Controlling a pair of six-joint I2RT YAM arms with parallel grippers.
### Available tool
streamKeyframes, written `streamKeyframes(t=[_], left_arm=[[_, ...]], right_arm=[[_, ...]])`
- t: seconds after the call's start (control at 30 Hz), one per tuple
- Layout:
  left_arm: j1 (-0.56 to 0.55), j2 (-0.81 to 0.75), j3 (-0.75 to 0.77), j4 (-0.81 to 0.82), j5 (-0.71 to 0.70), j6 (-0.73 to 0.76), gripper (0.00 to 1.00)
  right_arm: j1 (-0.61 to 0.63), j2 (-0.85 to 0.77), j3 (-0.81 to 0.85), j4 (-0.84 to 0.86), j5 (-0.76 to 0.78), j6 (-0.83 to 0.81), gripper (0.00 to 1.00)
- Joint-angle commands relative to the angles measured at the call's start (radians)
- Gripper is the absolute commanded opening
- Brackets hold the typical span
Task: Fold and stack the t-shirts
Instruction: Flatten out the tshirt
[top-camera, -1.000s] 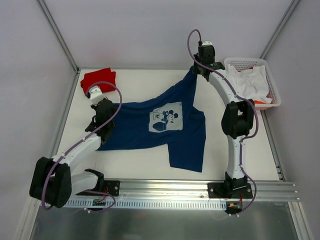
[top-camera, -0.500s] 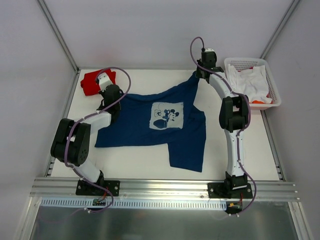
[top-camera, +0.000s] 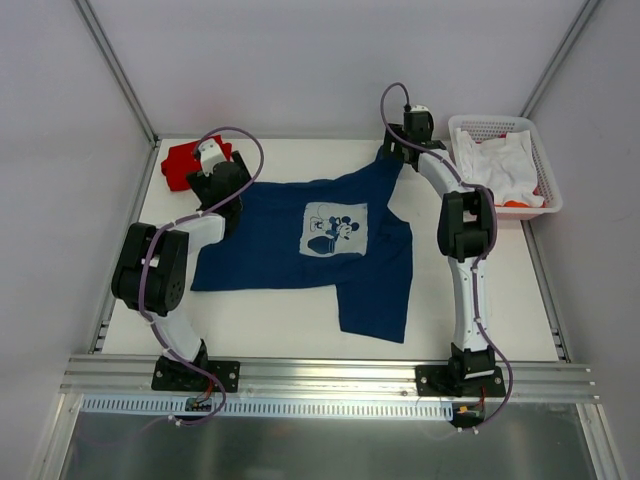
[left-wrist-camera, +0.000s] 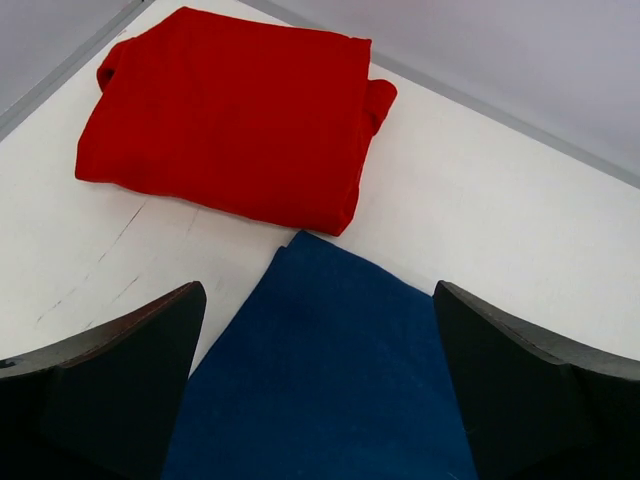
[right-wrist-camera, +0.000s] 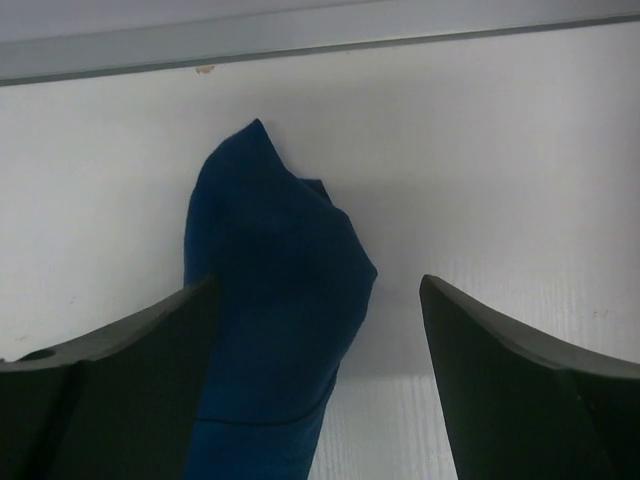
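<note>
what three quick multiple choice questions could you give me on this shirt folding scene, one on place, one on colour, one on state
1. Where on the table does the red t-shirt lie?
A. near right corner
B. far left corner
C. the middle

2. What colour is the rectangular print on the navy t-shirt?
A. yellow
B. white
C. green

3. How does the left gripper stand?
A. open
B. shut on the red t-shirt
C. shut on the navy t-shirt

Answers:
1 B, the top view shows it folded at the far left corner.
2 B, the patch on the chest is white with a cartoon figure.
3 A, the left wrist view shows its fingers wide apart above a navy corner.
</note>
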Motion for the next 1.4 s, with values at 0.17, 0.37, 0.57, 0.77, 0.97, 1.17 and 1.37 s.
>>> streamKeyframes(t=[0.17,0.37,0.57,0.77,0.97,1.17,1.37], left_arm=[[0.007,-0.160,-0.027,-0.035,0.002,-0.024,0.99],[0.006,-0.300,-0.087,-0.176,0.045,-0.076,0.99],[-0.002,-0.442,-0.159,-0.346,0.070,-0.162,0.99],[-0.004,-0.533,-0.240,-0.431,0.151,-0.225,0.99],[-0.005,-0.515,-0.205,-0.537,0.205,-0.247,0.99],[-0.010,-0.533,-0.245,-0.570,0.240,-0.268,0.99],[-0.010,-0.539,-0.236,-0.589,0.257,-0.267,0.99]], right_arm=[[-0.008,-0.246,-0.190,0.016,0.052,0.014,0.83],[-0.005,-0.412,-0.361,-0.025,0.066,0.052,0.82],[0.019,-0.595,-0.547,-0.111,0.077,0.097,0.81],[0.071,-0.731,-0.700,-0.149,0.049,0.117,0.80],[0.102,-0.802,-0.804,-0.174,0.002,0.157,0.79],[0.168,-0.938,-0.982,-0.171,0.011,0.230,0.77],[0.283,-1.054,-1.091,-0.208,0.035,0.276,0.75]])
